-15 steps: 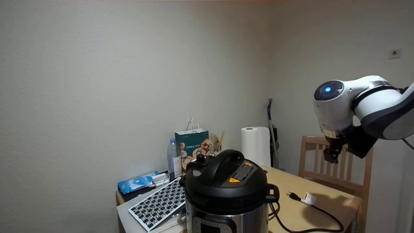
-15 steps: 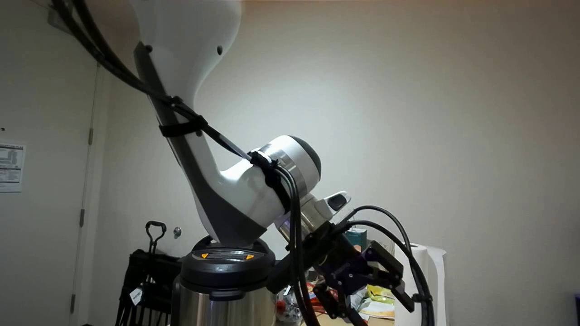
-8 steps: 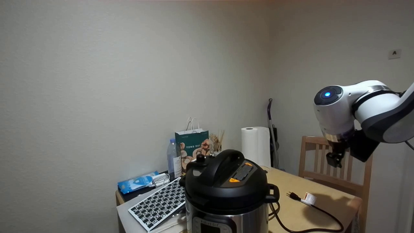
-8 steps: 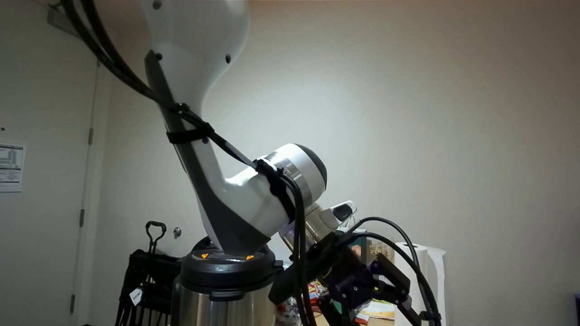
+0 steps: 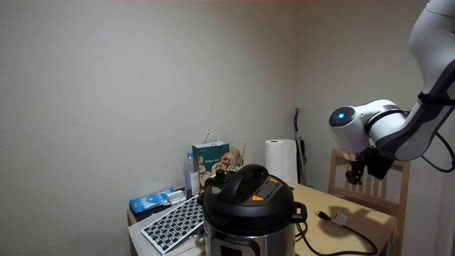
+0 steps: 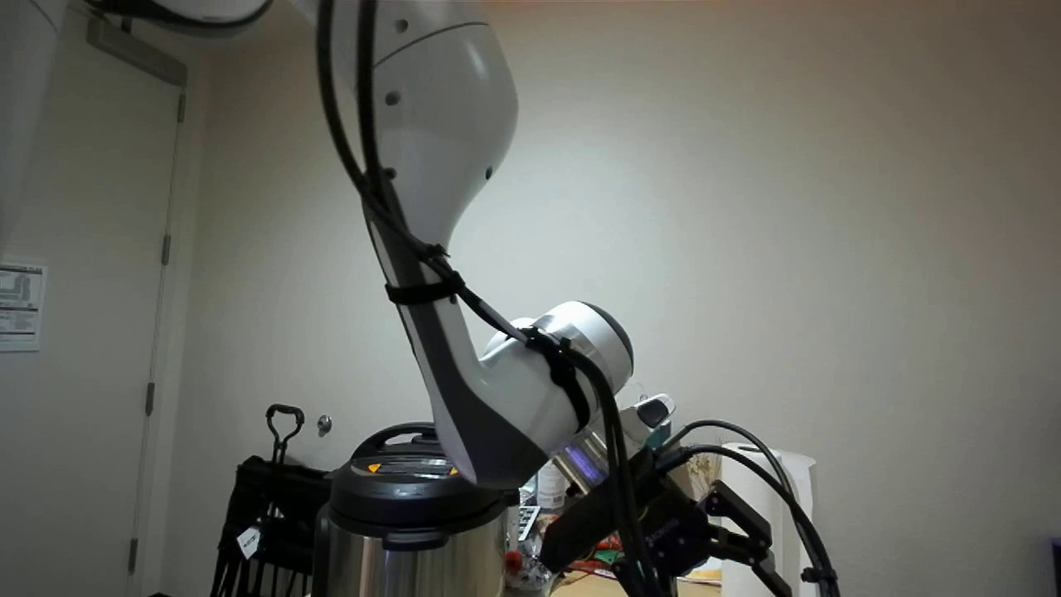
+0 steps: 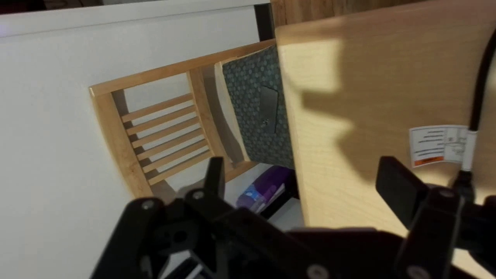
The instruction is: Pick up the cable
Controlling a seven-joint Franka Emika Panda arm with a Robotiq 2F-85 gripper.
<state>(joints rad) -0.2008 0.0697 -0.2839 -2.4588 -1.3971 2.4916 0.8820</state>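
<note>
One cable lies on the worktop, ungrasped; we judge ourselves at the approach.
Our tool, spread wide, holding nothing, hangs clear of it; next we should shift to the plug, then descend.

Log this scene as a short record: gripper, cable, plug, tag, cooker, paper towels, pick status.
gripper: open, holding nothing, raised above the table
cable: lying on the table; its other end out of sight behind the cooker in an exterior view
plug: unplugged, prongs showing
tag: white, on the cable next to the plug
cooker: lid on
paper towels: upright
pick status: not yet made
</note>
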